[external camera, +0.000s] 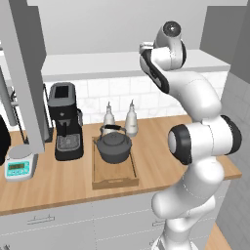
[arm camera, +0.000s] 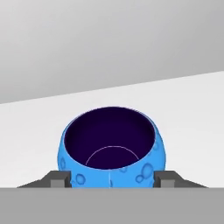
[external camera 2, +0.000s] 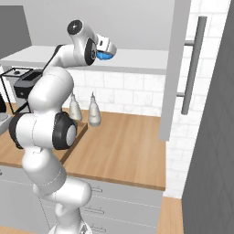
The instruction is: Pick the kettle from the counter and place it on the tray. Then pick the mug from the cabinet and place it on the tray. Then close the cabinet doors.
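Gripper [arm camera: 112,180] straddles the mug [arm camera: 112,146] on the cabinet shelf [arm camera: 192,127], one finger tip close at each side; whether they clamp it cannot be told. Lower down, the kettle [external camera: 114,145] sits in the tray [external camera: 114,178] on the counter [external camera: 58,183].

Kettle [external camera: 114,147] upright on tray [external camera: 113,182]; mug [arm camera: 111,146] on cabinet [external camera 2: 137,58] shelf.

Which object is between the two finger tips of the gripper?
In the hand view, the blue mug sits between the fingertips on the pale cabinet shelf.
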Robot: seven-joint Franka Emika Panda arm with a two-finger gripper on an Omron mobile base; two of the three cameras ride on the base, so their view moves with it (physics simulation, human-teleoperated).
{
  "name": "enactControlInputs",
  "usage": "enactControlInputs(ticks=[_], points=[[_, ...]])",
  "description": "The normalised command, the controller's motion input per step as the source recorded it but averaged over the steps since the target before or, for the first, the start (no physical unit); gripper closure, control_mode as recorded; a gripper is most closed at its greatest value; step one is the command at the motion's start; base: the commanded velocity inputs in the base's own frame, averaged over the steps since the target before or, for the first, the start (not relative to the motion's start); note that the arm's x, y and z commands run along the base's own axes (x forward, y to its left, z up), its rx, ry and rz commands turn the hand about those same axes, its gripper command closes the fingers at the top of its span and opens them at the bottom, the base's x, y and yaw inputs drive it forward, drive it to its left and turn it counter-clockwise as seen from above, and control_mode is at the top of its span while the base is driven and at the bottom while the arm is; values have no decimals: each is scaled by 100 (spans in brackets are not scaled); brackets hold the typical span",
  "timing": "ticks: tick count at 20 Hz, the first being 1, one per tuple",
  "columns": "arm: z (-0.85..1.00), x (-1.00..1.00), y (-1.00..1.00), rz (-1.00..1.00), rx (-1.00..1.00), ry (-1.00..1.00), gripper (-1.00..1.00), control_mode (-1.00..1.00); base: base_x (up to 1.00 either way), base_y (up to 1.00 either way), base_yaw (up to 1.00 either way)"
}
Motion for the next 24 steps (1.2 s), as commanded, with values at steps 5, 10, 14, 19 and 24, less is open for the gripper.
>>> enactControlInputs(ticks=[5,10,14,19,24], points=[[-7,0,0,0,0,0,100,-100,0,0,0],[0,0,0,0,-1,0,100,-100,0,0,0],[-1,0,0,2,0,0,100,-100,0,0,0],[0,-4,0,8,0,0,100,-100,0,0,0],[1,-47,-1,21,0,-2,100,-100,0,0,0]])
